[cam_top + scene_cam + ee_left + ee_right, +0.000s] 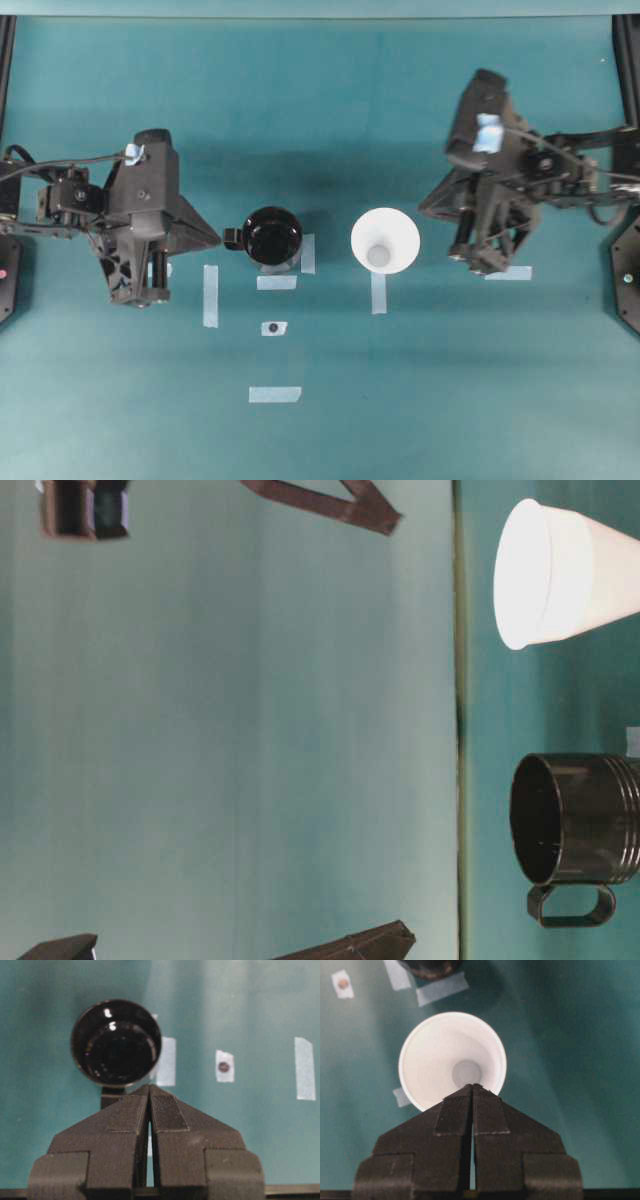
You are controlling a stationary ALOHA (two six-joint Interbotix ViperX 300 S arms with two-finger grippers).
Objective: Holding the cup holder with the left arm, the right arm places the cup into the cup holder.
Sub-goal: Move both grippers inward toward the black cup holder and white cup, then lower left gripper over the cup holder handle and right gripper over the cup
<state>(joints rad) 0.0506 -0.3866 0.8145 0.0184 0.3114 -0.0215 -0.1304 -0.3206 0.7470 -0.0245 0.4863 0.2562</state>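
Observation:
The glossy black cup holder [273, 236] stands upright on the teal table, left of centre, its small side tab [232, 238] pointing left. My left gripper [218, 238] is shut and empty, its tip just short of that tab. In the left wrist view the cup holder [116, 1042] lies straight beyond the closed fingertips [149, 1087]. The white cup [385, 240] stands upright to the holder's right, mouth up. My right gripper [422, 210] is shut and empty, hovering to the cup's right. From the right wrist view the cup [452, 1060] sits just past the closed tips [472, 1086].
Pale tape strips mark the cloth: one [210, 296] left of the holder, one [275, 394] nearer the front, and a small piece with a dark dot [273, 328]. Tape also lies under the holder and the cup. Dark frame posts stand at both side edges.

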